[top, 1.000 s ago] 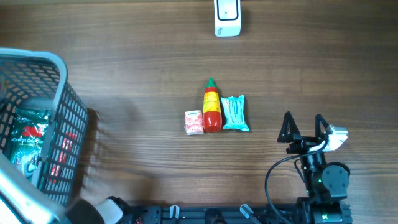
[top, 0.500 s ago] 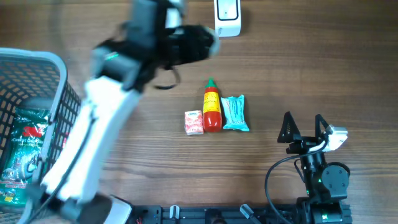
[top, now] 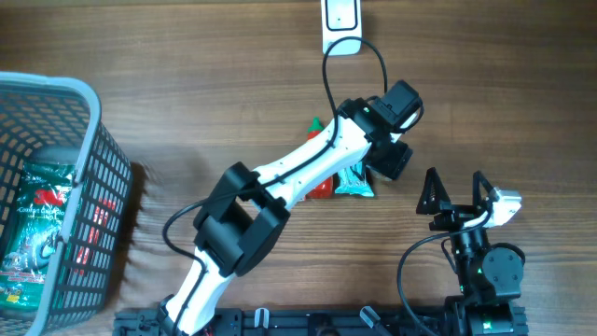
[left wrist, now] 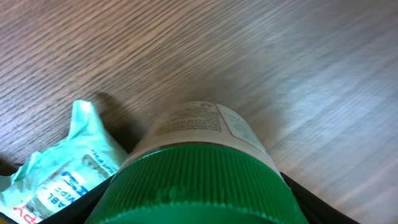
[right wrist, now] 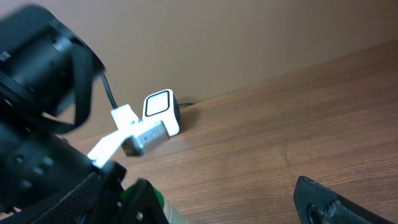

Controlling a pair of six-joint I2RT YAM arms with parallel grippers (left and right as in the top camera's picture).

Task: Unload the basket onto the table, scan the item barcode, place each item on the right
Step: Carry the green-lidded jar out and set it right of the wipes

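Observation:
My left gripper (left wrist: 196, 208) is opening around a jar with a ribbed green lid (left wrist: 199, 186) and a white printed label (left wrist: 199, 121), low over the wood table. From overhead the left gripper (top: 390, 157) hangs just right of the teal packet (top: 354, 184), and the jar is hidden under it. The white scanner (top: 340, 23) stands at the table's far edge, also in the right wrist view as the scanner (right wrist: 161, 112). My right gripper (top: 457, 191) stands open and empty near the front right. I cannot make out a barcode.
A red sauce bottle (top: 323, 189) lies mostly under the left arm beside the teal packet (left wrist: 56, 180). A grey basket (top: 89, 201) at the left holds a green bag (top: 37, 224). The scanner's black cable (top: 350, 70) runs away from the left arm.
The left arm has swung from the basket side across the back of the table and now reaches down right of the teal packet. The right arm has not moved.

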